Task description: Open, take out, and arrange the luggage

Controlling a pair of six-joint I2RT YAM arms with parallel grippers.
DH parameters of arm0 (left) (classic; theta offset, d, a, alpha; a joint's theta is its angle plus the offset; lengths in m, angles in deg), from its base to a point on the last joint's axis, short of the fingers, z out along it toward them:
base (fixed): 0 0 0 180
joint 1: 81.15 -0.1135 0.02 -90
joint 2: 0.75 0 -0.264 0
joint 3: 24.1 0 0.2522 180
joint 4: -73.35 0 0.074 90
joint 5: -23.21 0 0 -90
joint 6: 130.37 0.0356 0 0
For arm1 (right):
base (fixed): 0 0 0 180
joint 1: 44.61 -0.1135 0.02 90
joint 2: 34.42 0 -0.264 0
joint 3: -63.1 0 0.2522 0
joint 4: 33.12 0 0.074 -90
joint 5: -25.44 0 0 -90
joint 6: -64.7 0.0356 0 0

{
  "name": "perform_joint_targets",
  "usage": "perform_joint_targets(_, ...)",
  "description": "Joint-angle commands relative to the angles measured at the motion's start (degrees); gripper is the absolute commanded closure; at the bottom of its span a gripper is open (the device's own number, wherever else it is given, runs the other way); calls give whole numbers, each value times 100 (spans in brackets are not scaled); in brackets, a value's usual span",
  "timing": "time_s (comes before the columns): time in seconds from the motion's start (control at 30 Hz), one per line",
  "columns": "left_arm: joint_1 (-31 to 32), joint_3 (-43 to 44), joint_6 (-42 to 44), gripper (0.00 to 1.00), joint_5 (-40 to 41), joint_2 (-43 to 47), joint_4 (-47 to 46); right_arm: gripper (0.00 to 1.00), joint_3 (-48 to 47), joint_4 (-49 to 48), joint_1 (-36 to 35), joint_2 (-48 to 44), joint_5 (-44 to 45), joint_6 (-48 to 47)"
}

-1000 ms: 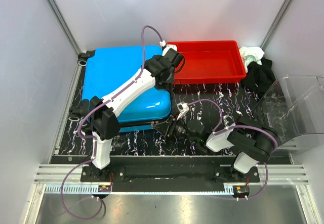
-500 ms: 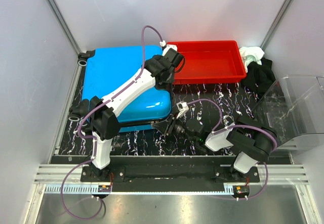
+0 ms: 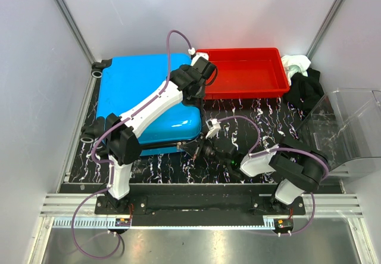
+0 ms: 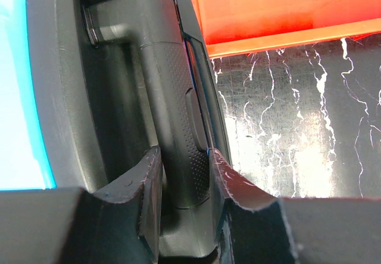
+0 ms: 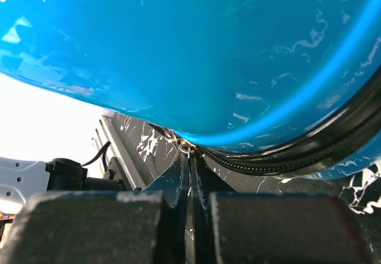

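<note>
- My right claw (image 5: 189, 158) is clenching, its fingertips pressed together at the small metal zip pull (image 5: 186, 148). I am judging that it is pinching that pull, though the pull is tiny and I cannot be sure.
- The large bright blue hard-shell suitcase (image 3: 143, 97) is lying flat on the black marbled bench (image 3: 250, 118), directly ahead of this claw. Its rounded corner is bulging just above the fingertips.
- The black zip track (image 5: 309, 151) is running off to this claw's right from the pull, curving round the corner between the two shell halves. I am expecting any drag to have to follow that seam, not pull away from the shell.
- My left claw (image 4: 184, 157) is grasping the black textured side handle (image 4: 172, 97), one finger on each flank, with the handle's long axis pointing straight ahead of the claw.
- The red plastic tray (image 4: 268, 37) is sitting ahead and to that claw's right.
- My right arm is the nearer one to the zip. I am taking the left as the steadying hold.
</note>
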Motion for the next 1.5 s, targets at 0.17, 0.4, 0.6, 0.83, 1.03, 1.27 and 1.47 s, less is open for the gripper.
perform_joint_targets(0.17,154,-566,736,100,-358,314,-257,100,-305,2305,208,-913,1678,-266)
perform_joint_targets(0.4,136,-961,1017,100,-287,560,-327,100,-366,3422,235,-1450,1846,-1064)
perform_joint_targets(0.6,136,-1313,1351,100,-287,832,-363,100,-322,4186,384,-1951,1986,-1618)
perform_joint_targets(0.83,145,-1691,1641,100,-655,1140,-293,100,-463,4619,595,-2093,1688,-2304)
perform_joint_targets(1.03,154,-1683,1764,100,-911,1246,85,100,-902,4979,630,-1820,1688,-2999)
perform_joint_targets(1.27,145,-1885,1958,100,-1095,1615,305,100,-859,5278,674,-2109,1626,-3009)
perform_joint_targets(1.47,154,-1841,2116,100,-1016,1782,393,100,-1139,5569,674,-1908,1592,-3140)
